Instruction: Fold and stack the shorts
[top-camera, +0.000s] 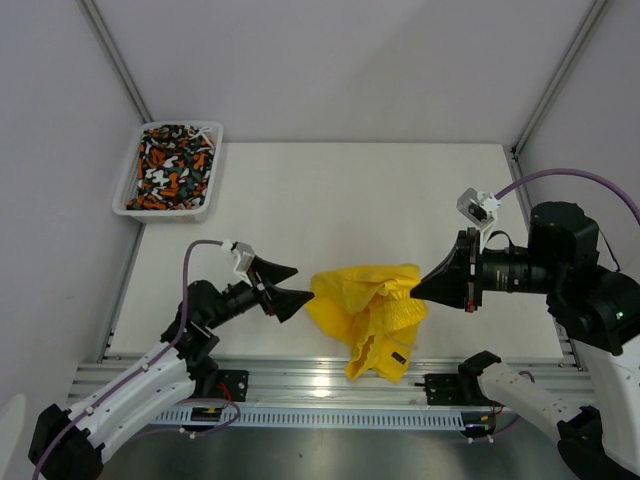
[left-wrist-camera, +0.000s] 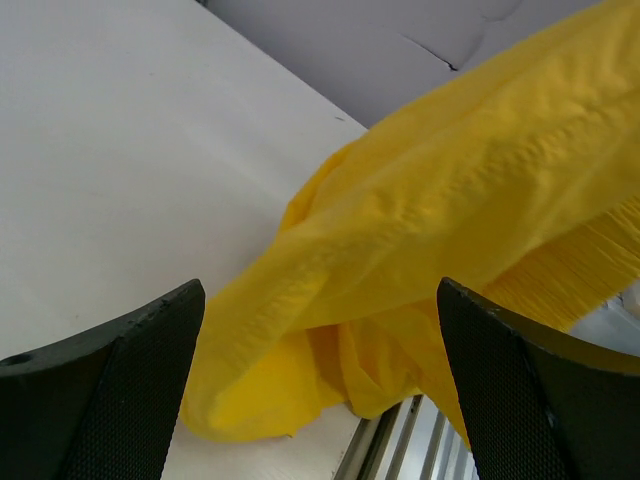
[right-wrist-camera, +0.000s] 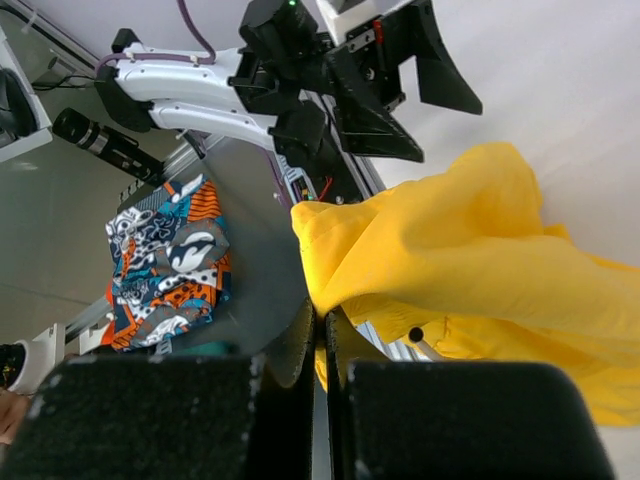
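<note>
White table (top-camera: 350, 200), grey walls on three sides, metal rail (top-camera: 300, 380) along the near edge.

Near: one lobe of the yellow shorts (top-camera: 370, 310) hangs in the air above the table edge and the rail, a small dark tag showing on it. The rest hangs crumpled from the right gripper, above the near-centre of the table, not flat. A gathered band, most likely the waistband, shows by the right gripper; no leg line can be made out.

Mid: the cloth's upper span runs left-right, between the two grippers. The right gripper (top-camera: 418, 290) has its fingers pressed together on the right end of the fabric. In the right wrist view the cloth runs right up to the closed tips. In the left wrist view it climbs toward that side, so that end looks raised, though the height cannot be told. The left gripper (top-camera: 303, 284) has its fingers spread wide with nothing between them. It sits just beside the left end of the cloth and points at it. In its own view the yellow cloth lies straight ahead, a little to the right of centre.

Judgement: the left arm is the free one, and the nearer one to the slack left end. A short reach forward should put cloth between its fingers, so the span could be pulled taut left-right.

Far: basket (top-camera: 130, 190) in the far-left corner, holding the patterned shorts (top-camera: 175, 170), well apart from both arms.
</note>
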